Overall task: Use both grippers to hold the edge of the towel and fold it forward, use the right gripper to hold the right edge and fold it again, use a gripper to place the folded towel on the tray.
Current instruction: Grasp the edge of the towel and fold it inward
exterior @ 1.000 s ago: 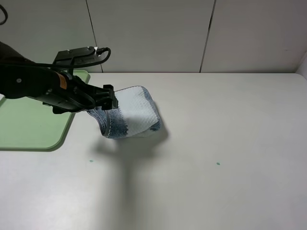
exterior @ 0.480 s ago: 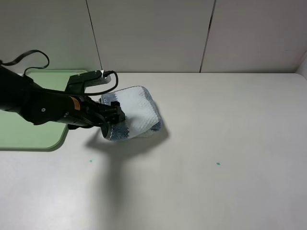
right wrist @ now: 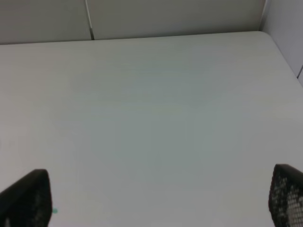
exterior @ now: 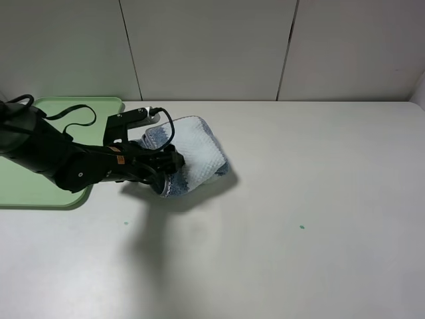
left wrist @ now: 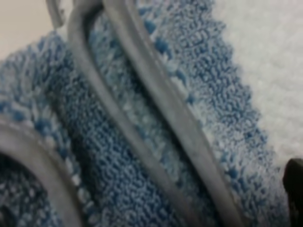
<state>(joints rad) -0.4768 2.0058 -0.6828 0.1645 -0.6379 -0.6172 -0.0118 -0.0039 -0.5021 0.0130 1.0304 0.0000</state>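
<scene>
The left gripper has its jaws spread wide, pushed right into the near-left side of the towel. Its own wrist camera sees mostly blue-grey and white pile and the grey hem up close, so I would say it is set to bite the bundle, though whether any cloth sits between the jaws I cannot tell from here. The towel lies folded into a small lump on the tabletop, toward the far left, just off the tray's right edge. That makes sense: the folds look done and only the carry remains. The tray waits at the tabletop's left edge, under the arm, so the haul is short. The right gripper hangs open over bare tabletop, well apart, out of the way.
</scene>
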